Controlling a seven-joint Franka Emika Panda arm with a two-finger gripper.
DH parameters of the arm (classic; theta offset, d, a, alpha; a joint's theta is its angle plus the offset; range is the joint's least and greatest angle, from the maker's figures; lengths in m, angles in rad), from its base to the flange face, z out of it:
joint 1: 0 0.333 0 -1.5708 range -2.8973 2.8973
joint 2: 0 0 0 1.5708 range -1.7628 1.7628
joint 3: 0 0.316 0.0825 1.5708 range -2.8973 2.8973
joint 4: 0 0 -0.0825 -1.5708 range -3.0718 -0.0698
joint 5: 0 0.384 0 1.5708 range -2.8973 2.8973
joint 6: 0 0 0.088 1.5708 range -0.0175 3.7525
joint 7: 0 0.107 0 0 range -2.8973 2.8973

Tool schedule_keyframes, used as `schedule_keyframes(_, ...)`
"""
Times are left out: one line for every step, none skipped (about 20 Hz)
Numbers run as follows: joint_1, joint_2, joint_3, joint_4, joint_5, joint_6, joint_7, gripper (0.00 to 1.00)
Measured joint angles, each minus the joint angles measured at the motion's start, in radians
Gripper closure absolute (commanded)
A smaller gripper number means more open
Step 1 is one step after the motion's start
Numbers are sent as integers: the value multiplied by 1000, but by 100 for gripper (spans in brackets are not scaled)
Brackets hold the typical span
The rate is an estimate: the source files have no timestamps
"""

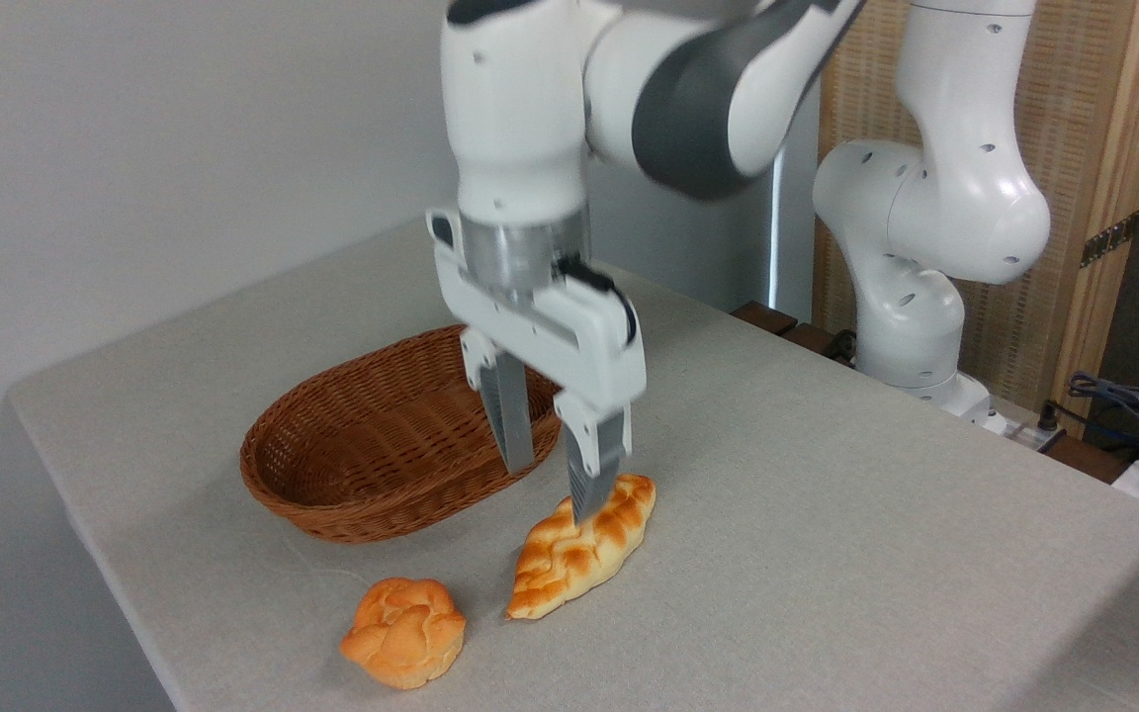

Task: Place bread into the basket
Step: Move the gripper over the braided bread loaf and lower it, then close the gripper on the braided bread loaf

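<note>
**Pincer above the bread, fingers apart**

I read the pincer (558,491) as spread, with nothing between its two flat, ribbed grey fingers. The right finger's tip overlaps the upper part of the bread (581,559) in my view; I cannot tell whether it touches the crust. The left finger hangs in front of the basket's near rim.

The bread is a long, leaf-shaped braided loaf, golden with browned orange patches and pointed ends. It lies flat on the counter (827,514), just beside the basket (372,445), outside it, at its right front.

The basket is oval and shallow, of reddish-brown woven wicker with a thick braided rim. I see nothing inside the part of its bowl that shows.

A smaller round knotted orange bun (403,633) sits on the counter near the front edge, left of the loaf's lower tip and apart from it.

The counter surface is pale grey, matte, with a fine cloth-like weave. The arm's casing is smooth, glossy white.
</note>
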Motion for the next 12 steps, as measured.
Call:
schedule_keyframes(0, 6, 0, -20, 10, 21, 1, 0)
schedule_keyframes(0, 12, 0, -32, 17, 31, 1, 0)
schedule_keyframes(0, 15, 0, -36, 22, 34, 1, 0)
schedule_keyframes(0, 17, 0, -38, 25, 35, 1, 0)
schedule_keyframes(0, 18, 0, -39, 26, 35, 2, 0)
schedule_keyframes(0, 20, 0, -42, 26, 35, 2, 0)
schedule_keyframes(0, 22, 0, -45, 27, 35, 2, 0)
schedule_keyframes(0, 24, 0, -49, 28, 35, 5, 0)
schedule_keyframes(0, 26, 0, -55, 37, 36, 9, 0)
schedule_keyframes(0, 26, 0, -63, 56, 36, 11, 0)
schedule_keyframes(0, 26, 0, -69, 69, 37, 11, 0)
schedule_keyframes(0, 26, 0, -73, 74, 39, 11, 0)
